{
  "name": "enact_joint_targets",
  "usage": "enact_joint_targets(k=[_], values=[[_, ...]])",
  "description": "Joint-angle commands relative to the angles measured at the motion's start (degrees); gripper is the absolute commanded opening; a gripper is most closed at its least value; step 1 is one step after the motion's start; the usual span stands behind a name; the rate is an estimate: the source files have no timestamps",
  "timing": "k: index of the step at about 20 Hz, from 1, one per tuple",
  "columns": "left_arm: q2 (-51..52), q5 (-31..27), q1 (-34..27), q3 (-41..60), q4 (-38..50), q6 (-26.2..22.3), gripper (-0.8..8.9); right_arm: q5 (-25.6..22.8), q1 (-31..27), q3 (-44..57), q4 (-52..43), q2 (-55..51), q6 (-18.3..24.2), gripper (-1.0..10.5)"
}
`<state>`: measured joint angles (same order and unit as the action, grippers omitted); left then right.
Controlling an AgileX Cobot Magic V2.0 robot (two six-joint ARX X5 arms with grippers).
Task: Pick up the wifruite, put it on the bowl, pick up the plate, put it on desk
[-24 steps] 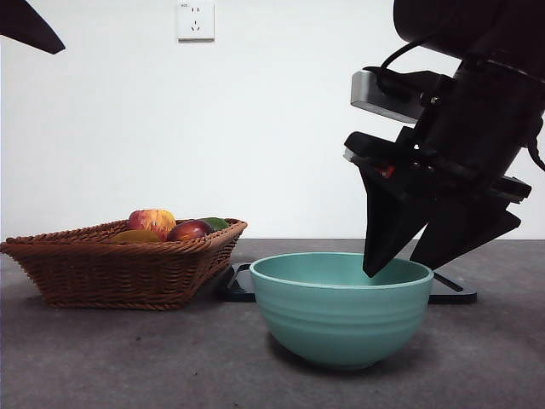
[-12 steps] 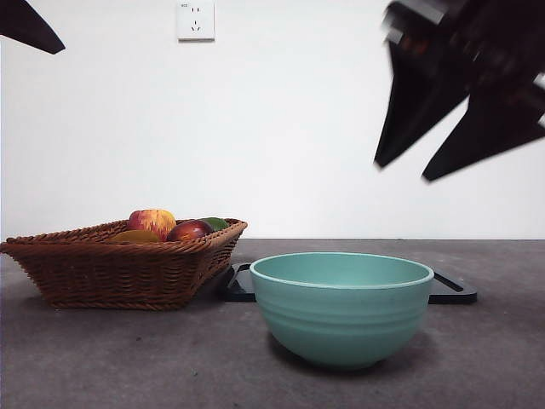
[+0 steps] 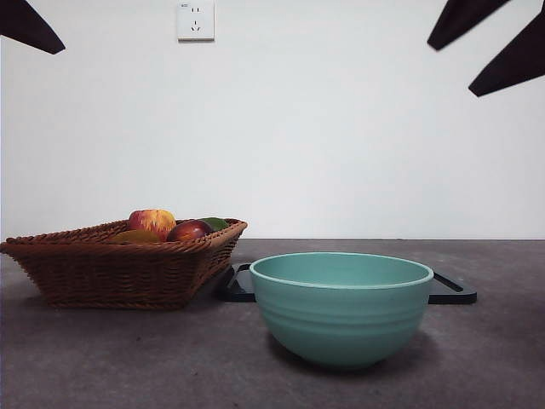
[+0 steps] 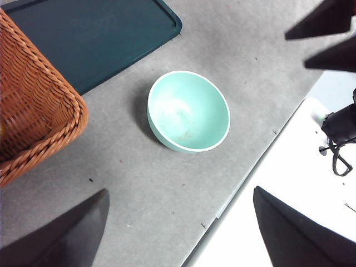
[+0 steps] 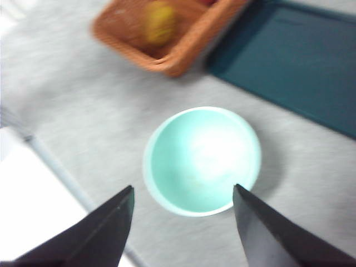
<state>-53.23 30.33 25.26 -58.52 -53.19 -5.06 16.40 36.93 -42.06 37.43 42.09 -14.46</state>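
sitting empty on the desk (image 3: 477, 366), the ridged mint-teal bowl (image 3: 341, 308); right pincer (image 5: 181, 203) spread above.

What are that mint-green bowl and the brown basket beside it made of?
The mint-teal round bowl looks like glazed ceramic: smooth, with a soft sheen and faint ridges around its outside. The brown basket seems to be woven wicker or rattan, with visible plaited strands and a braided rim; it could be an imitation.
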Motion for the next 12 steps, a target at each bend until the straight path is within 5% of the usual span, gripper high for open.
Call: enact_joint_targets(k=[1, 5, 8, 10, 12], values=[[-0.31, 0.33, 0.28, -0.46, 0.26, -0.48, 3.98, 2.03, 0.46, -0.81, 0.35, 0.00, -0.57, 2.8], [-0.31, 0.33, 0.28, -0.46, 0.07, -0.50, 3.95, 2.03, 0.46, -0.81, 0.42, 0.13, -0.55, 2.5], [-0.31, 0.33, 0.28, -0.46, 0.13, -0.52, 1.54, 2.03, 0.46, -0.81, 0.44, 0.11, -0.50, 0.5], [-0.31, 0.33, 0.28, -0.46, 0.44, -0.74, 0.11, 2.05, 0.46, -0.81, 0.44, 0.11, -0.31, 0.1], [-0.31, 0.33, 0.28, -0.46, 0.46, -0.72, 0.07, 1.95, 0.46, -0.81, 0.37, 0.11, -0.09, 0.1]])
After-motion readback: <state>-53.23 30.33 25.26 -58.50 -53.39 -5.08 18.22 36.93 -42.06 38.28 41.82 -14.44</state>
